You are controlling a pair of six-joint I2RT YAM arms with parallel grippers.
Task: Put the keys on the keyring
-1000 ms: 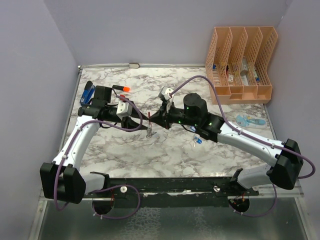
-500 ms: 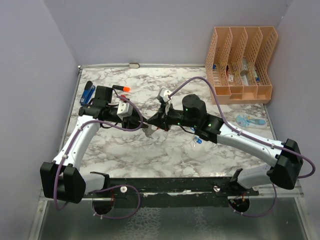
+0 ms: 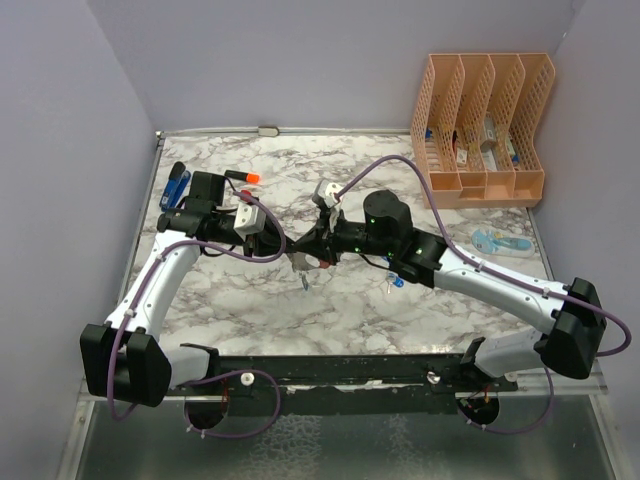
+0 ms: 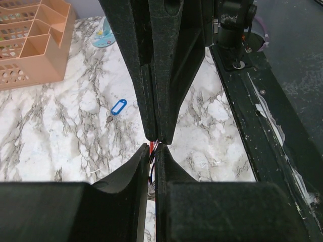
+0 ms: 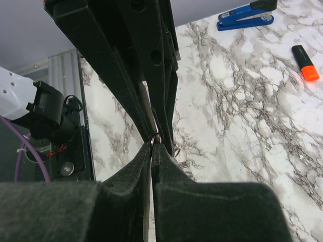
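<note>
My left gripper (image 3: pixel 287 243) and right gripper (image 3: pixel 306 247) meet tip to tip over the middle of the table. Both are shut on the keyring (image 3: pixel 299 262), which hangs just below them. In the left wrist view a sliver of its red loop (image 4: pixel 151 147) shows between my left fingers (image 4: pixel 136 171). In the right wrist view a thin metal ring (image 5: pixel 157 136) sits at my right fingertips (image 5: pixel 166 166). A small blue piece (image 3: pixel 305 283) shows under the keyring. One blue-headed key (image 3: pixel 397 282) lies loose on the marble and also shows in the left wrist view (image 4: pixel 119 107).
A peach desk organizer (image 3: pixel 480 130) stands at the back right, with a pale-blue flat item (image 3: pixel 497 241) in front of it. A dark-blue stapler (image 3: pixel 175 185) and an orange-capped marker (image 3: pixel 245 177) lie at the back left. A black rail (image 3: pixel 330 375) runs along the near edge.
My right gripper has barely moved, and its fingertips still meet the left gripper's. The keyring hangs lower, with a blue piece now under it. The left arm has barely moved.
</note>
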